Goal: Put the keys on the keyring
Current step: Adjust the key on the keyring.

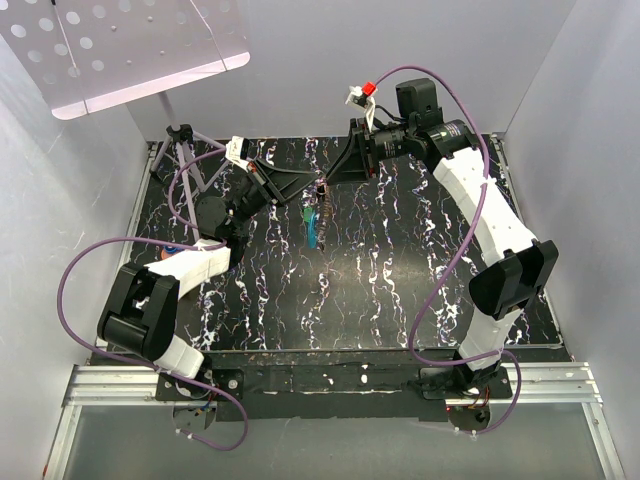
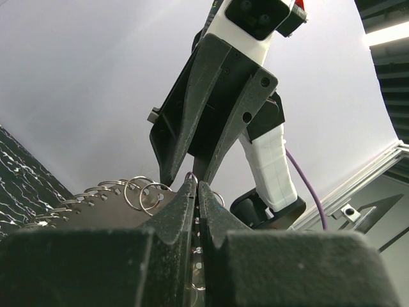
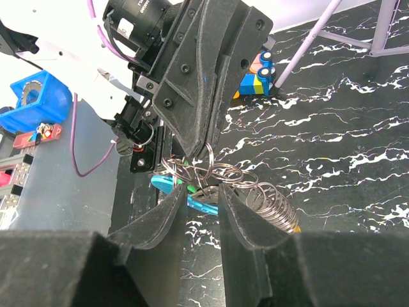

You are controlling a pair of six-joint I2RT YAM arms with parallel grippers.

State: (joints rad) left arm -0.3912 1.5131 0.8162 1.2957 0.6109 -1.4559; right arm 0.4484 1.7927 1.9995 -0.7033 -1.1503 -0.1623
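Hanging between the two tools over the middle of the black marbled tabletop [image 1: 400, 280], the keyring [image 3: 206, 167] shows as a small cluster of thin silvery wire loops. In the right wrist view a row of wire rings trails off at its 4 o'clock. The keys [image 1: 315, 228], one teal-headed and one blue, sit just beside the loops at their 6 o'clock in the top view; whether they are threaded on cannot be told. The left tool [image 2: 195, 192] reaches in from 9 o'clock with its fingers pressed together, and the keyring's wire appears pinched at their tips. The right tool [image 3: 201, 198] comes from 2 o'clock, its jaws partly apart on either side of the lowest loops and gripping nothing.
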